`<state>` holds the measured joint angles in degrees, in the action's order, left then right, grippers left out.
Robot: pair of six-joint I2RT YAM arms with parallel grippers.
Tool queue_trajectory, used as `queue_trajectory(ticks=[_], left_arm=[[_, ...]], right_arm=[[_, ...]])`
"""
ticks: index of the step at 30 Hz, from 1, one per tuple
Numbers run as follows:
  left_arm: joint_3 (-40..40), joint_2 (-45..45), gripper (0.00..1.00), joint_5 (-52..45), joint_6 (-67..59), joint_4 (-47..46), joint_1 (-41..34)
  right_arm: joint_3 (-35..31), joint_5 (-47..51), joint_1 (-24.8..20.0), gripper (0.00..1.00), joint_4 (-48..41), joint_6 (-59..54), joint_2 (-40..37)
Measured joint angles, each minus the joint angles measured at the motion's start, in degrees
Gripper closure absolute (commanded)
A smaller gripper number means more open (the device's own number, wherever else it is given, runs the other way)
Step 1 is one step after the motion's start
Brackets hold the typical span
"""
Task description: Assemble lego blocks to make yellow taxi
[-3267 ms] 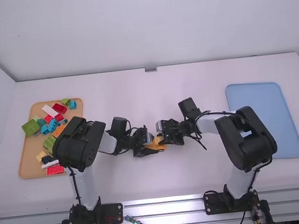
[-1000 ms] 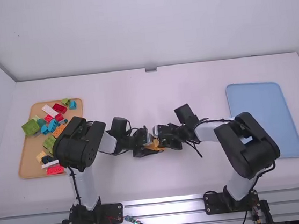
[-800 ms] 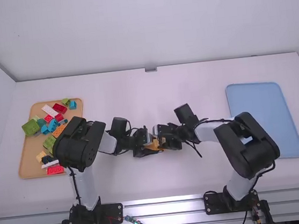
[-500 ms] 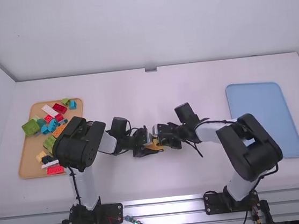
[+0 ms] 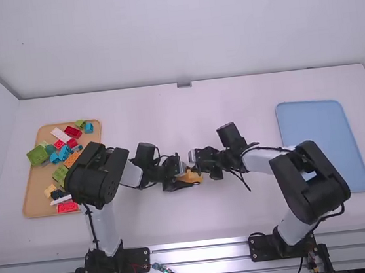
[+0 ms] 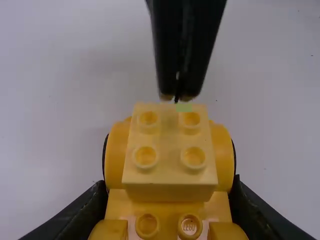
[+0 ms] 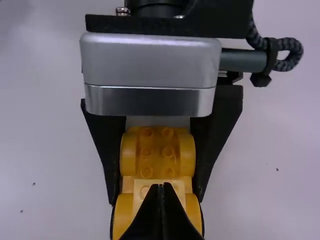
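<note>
In the high view my left gripper (image 5: 178, 178) is around the yellow car body (image 5: 193, 177) near the table's middle, and my right gripper (image 5: 197, 158) is just beside it. In the left wrist view my left gripper (image 6: 169, 212) is shut on the body (image 6: 222, 155), whose rounded ends flank a pale yellow block (image 6: 170, 170) with several studs. The right gripper's joined tips are right above that block's edge. In the right wrist view my right gripper (image 7: 161, 192) is shut with nothing between its fingers, overlapping the pale block (image 7: 175, 186); the left gripper clasps the body (image 7: 157, 150) from both sides.
An orange-tan tray (image 5: 31, 193) with several coloured bricks, among them a green one (image 5: 37, 155) and a red one (image 5: 66, 207), lies at the left, partly under the left arm. A blue tray (image 5: 321, 140) lies at the right.
The right gripper moved left onto the car body, then drew back slightly to the right over the last half second, uncovering more yellow. The left arm has stayed still.
</note>
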<state>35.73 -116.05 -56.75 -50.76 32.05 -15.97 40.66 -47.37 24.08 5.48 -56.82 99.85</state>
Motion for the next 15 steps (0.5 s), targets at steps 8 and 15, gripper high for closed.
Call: queue_trajectory(ticks=[8, 15], left_arm=[[0.0, 0.0, 0.49, 0.0, 0.0, 0.0, 0.0], [0.0, 0.0, 0.51, 0.0, 0.0, 0.0, 0.0]], right_arm=[[0.1, -1.3, 0.2, 1.00, 3.1, 2.2, 5.1], [0.9, -0.2, 0.3, 1.00, 1.0, 2.4, 5.1]])
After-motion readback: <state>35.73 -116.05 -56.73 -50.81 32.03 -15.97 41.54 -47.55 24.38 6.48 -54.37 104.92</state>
